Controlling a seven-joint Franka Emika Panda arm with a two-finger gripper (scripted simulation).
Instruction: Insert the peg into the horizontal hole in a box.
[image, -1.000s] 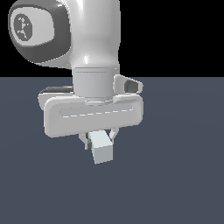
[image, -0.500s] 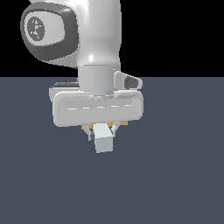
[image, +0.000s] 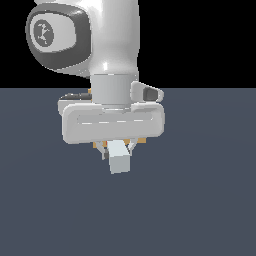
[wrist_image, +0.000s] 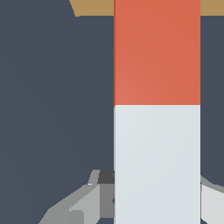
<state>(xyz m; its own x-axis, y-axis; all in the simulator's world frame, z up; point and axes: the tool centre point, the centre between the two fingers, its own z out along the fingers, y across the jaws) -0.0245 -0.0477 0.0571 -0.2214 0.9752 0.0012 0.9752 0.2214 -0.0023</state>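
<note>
My gripper (image: 119, 149) is shut on the peg (image: 120, 161), which points lengthwise at the exterior camera, so mostly its pale grey-white end shows below the hand. In the wrist view the peg (wrist_image: 156, 109) runs from its white half at the fingers (wrist_image: 83, 202) to its red-orange half, which reaches the tan box (wrist_image: 94, 6) at the picture's edge. In the exterior view small orange bits of the box (image: 100, 145) peek out behind the hand. The hole is hidden behind the peg and hand.
A flat dark grey-blue floor (image: 200, 200) lies all around. The large white arm link (image: 100, 35) rises above the hand.
The hand with the peg has shifted slightly to the exterior view's right and up. The red part under the hand is barely seen, and orange bits of the box now show behind it.
</note>
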